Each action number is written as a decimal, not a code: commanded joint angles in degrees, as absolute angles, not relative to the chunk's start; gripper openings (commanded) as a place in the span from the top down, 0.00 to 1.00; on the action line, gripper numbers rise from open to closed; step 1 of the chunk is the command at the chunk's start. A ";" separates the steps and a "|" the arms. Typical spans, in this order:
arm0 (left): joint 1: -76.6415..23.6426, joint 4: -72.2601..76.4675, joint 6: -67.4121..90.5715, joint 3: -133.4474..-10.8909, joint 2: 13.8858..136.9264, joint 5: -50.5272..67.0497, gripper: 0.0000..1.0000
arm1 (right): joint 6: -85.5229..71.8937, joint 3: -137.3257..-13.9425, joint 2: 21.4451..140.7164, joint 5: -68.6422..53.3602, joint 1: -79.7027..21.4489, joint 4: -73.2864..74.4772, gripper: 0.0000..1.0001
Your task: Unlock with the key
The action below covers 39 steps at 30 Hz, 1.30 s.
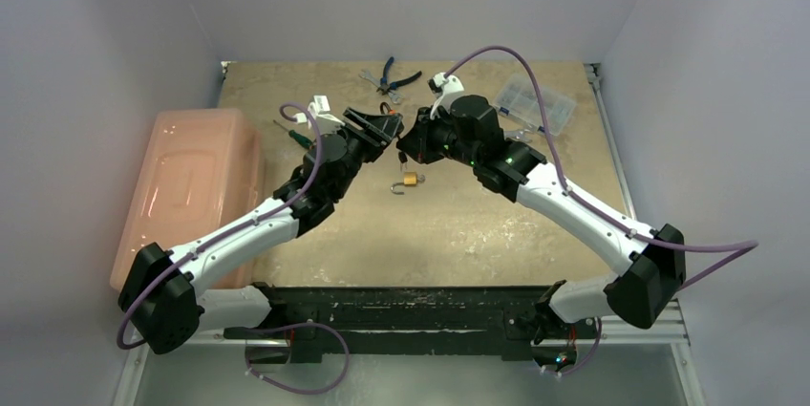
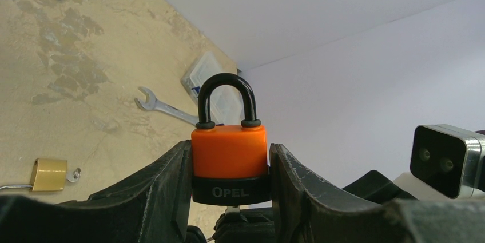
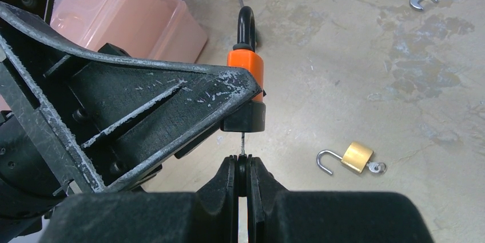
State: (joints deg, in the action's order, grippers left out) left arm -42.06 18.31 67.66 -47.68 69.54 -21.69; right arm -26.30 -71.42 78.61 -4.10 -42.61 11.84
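From above, the left gripper [image 1: 374,125] and right gripper [image 1: 409,145] meet over the tabletop [image 1: 478,224]. Left wrist: jaws clamp the orange padlock [image 2: 229,152] aloft, shackle closed. Right wrist: jaws pinch the key [image 3: 242,142], blade at the lock's base. Keep it straight, seat fully, then twist gently.

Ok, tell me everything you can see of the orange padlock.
The orange padlock has an orange plastic-looking body, a black base lettered OPEL and a black shackle, both legs seated, so locked. The left gripper clamps its sides, off the table. A thin metal key, pinched by the right gripper, enters its base.
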 commanded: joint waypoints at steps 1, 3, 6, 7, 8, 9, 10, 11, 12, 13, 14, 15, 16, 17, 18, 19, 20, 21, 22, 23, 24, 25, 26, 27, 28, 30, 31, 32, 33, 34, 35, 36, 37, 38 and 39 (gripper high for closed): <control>-43.20 20.15 66.45 -49.58 68.95 -17.49 1.00 | -26.89 -74.29 78.01 -4.81 -42.36 3.04 1.00; -43.16 20.13 66.43 -49.57 68.91 -17.49 1.00 | -26.89 -73.91 77.68 -4.44 -42.34 2.82 1.00; -43.14 20.05 66.68 -49.58 68.84 -17.49 1.00 | -27.02 -72.80 76.92 -3.98 -42.32 1.57 1.00; -43.14 20.04 66.87 -49.58 68.82 -17.41 1.00 | -27.13 -72.29 76.58 -3.84 -42.36 0.90 1.00; -43.08 20.04 67.19 -49.49 68.74 -17.28 1.00 | -27.26 -71.79 76.29 -3.68 -42.36 0.37 1.00; -43.08 20.11 67.60 -49.41 68.73 -17.11 1.00 | -27.39 -71.39 76.03 -3.23 -42.32 0.28 1.00; -43.09 20.12 67.85 -49.40 68.81 -16.79 1.00 | -27.56 -71.02 75.76 -2.34 -42.36 0.27 1.00; -43.09 20.14 68.24 -49.47 68.89 -16.38 1.00 | -27.74 -70.71 75.57 -1.50 -42.34 -1.41 1.00; -43.10 20.13 68.69 -49.48 68.98 -15.97 1.00 | -27.89 -70.47 75.43 -0.71 -42.36 -1.82 1.00; -43.08 20.13 69.15 -49.48 69.07 -15.61 1.00 | -28.13 -70.34 75.41 -0.21 -42.30 -2.27 1.00; -43.08 20.14 69.59 -49.48 69.15 -15.26 1.00 | -28.35 -70.13 75.41 0.68 -42.31 -2.84 1.00; -43.07 20.06 69.83 -49.59 69.31 -14.77 1.00 | -28.50 -69.99 75.53 1.30 -42.36 -3.28 1.00; -43.08 19.93 69.94 -49.72 69.41 -14.48 1.00 | -28.63 -69.96 75.67 1.80 -42.32 -3.56 1.00; -43.11 19.76 70.02 -49.87 69.45 -14.30 1.00 | -28.73 -70.07 75.86 2.06 -42.35 -3.77 1.00; -43.12 19.55 70.05 -49.94 69.44 -14.25 1.00 | -28.78 -70.24 76.07 2.18 -42.35 -3.78 1.00; -43.12 19.47 70.19 -49.93 69.36 -14.31 1.00 | -28.88 -70.38 76.25 2.27 -42.29 -3.85 1.00; -43.07 19.38 70.36 -49.98 69.33 -14.32 1.00 | -28.98 -70.46 76.35 2.37 -42.29 -4.05 1.00; -43.07 19.29 70.63 -49.95 69.34 -14.25 1.00 | -29.12 -70.53 76.37 2.58 -42.35 -4.27 1.00; -43.07 19.25 70.78 -49.93 69.35 -14.16 1.00 | -29.28 -70.57 76.38 2.79 -42.36 -4.49 1.00; -43.09 19.25 70.83 -50.02 69.47 -14.00 1.00 | -29.27 -70.76 76.38 2.93 -42.36 -4.70 1.00; -43.07 19.37 70.73 -50.01 69.56 -13.86 1.00 | -29.22 -71.02 76.41 3.09 -42.35 -4.74 1.00; -43.07 19.46 70.75 -50.01 69.67 -13.62 1.00 | -29.08 -71.52 76.45 3.22 -42.36 -4.62 1.00; -43.07 19.66 70.63 -49.92 69.69 -13.36 1.00 | -28.88 -72.11 76.53 3.29 -42.36 -4.36 1.00; -43.10 20.46 70.35 -49.70 69.70 -13.10 1.00 | -28.64 -72.76 76.65 3.44 -42.32 -3.97 1.00; -43.07 21.33 70.19 -49.33 69.63 -12.83 1.00 | -28.51 -73.22 76.72 3.62 -42.36 -3.80 1.00; -43.07 22.55 70.01 -48.89 69.61 -12.46 1.00 | -28.83 -74.10 76.72 3.50 -42.29 -3.86 1.00; -43.07 22.78 69.95 -48.85 69.65 -12.21 1.00 | -29.10 -74.50 76.88 3.18 -42.22 -3.94 1.00; -43.09 23.03 69.97 -48.74 69.69 -12.02 1.00 | -29.41 -75.03 77.09 2.98 -42.16 -4.05 1.00; -43.07 23.40 69.94 -48.64 69.70 -11.77 1.00 | -29.64 -75.63 77.47 2.87 -42.15 -3.86 1.00; -43.14 23.84 70.02 -48.44 69.72 -11.59 1.00 | -29.70 -76.15 77.70 2.82 -42.12 -3.69 1.00; -43.08 24.46 69.86 -48.21 69.70 -11.36 1.00 | -29.71 -76.60 77.92 2.86 -41.99 -3.56 1.00; -43.07 25.25 69.61 -47.91 69.70 -11.04 1.00 | -29.71 -76.93 78.07 2.89 -41.87 -3.54 1.00; -43.11 26.25 69.53 -47.64 69.71 -10.66 1.00 | -29.71 -77.17 78.13 2.89 -41.62 -3.56 1.00; -43.10 26.72 69.57 -47.43 69.70 -10.37 1.00 | -29.66 -77.30 78.13 2.79 -41.38 -3.53 1.00; -43.10 26.87 69.65 -47.39 69.70 -10.11 1.00 | -29.58 -77.34 78.21 2.74 -41.12 -3.52 1.00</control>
